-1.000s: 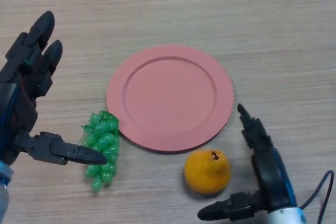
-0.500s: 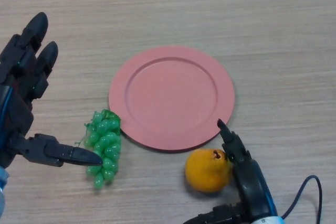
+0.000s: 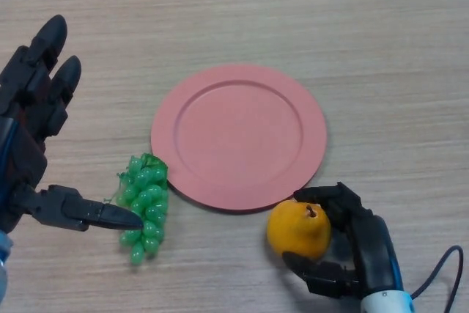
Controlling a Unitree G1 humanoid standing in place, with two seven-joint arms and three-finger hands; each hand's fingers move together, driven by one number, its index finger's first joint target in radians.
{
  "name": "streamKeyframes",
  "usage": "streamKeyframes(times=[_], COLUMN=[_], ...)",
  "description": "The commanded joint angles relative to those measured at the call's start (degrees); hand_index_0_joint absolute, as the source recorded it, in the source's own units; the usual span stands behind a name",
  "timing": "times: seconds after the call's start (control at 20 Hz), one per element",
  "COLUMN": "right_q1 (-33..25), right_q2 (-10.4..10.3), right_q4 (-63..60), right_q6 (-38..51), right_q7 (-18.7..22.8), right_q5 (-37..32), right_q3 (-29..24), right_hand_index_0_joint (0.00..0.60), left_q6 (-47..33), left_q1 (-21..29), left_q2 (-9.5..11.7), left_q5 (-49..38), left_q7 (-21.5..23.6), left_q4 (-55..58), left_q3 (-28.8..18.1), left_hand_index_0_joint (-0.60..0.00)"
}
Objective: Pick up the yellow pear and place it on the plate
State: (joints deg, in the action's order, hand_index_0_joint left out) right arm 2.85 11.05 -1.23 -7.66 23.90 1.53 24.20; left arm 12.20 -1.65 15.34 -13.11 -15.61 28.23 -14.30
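Observation:
The yellow pear lies on the table just below the pink plate's front right rim. My right hand is at the pear's right side, its fingers curled over the top and its thumb under the front, gripping it. The plate holds nothing. My left hand is open at the left edge of the view, its thumb tip pointing at the green grapes.
A bunch of green grapes lies left of the plate's front rim, touching the left thumb tip. The wooden table stretches bare behind and right of the plate.
My right hand has moved left to the pear and closed its fingers and thumb round it. The pear has shifted slightly. The left hand has hardly moved.

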Motion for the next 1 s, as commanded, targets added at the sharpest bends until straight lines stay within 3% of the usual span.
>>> streamKeyframes(times=[0.05,0.3,0.55,0.8,1.0], right_q1=[-2.2,-3.1,-11.1,-21.8,-30.3], right_q2=[-0.2,-0.2,-0.2,-0.2,-0.2], right_q4=[4.9,13.9,19.2,10.6,-2.7], right_q6=[3.3,-5.5,-12.7,-8.2,-3.0], right_q7=[1.7,-1.3,-4.3,-4.6,-2.6], right_q5=[0.3,0.6,2.7,5.7,3.8], right_q3=[-3.3,-6.4,-7.4,-5.8,-2.7], right_hand_index_0_joint=[0.600,0.600,0.600,0.600,0.600], left_q6=[-8.4,-7.3,-6.3,-8.9,-8.8], left_q1=[1.6,2.0,1.8,1.4,0.8], left_q2=[1.8,2.0,2.1,1.4,1.5], left_q5=[-1.9,-1.9,-1.3,-1.3,-3.9], left_q7=[1.2,1.4,0.3,0.9,1.1], left_q4=[2.2,2.2,3.0,3.2,4.5], left_q3=[-2.7,-2.5,-2.5,-2.8,-3.8], left_hand_index_0_joint=[0.000,0.000,0.000,0.000,0.000])
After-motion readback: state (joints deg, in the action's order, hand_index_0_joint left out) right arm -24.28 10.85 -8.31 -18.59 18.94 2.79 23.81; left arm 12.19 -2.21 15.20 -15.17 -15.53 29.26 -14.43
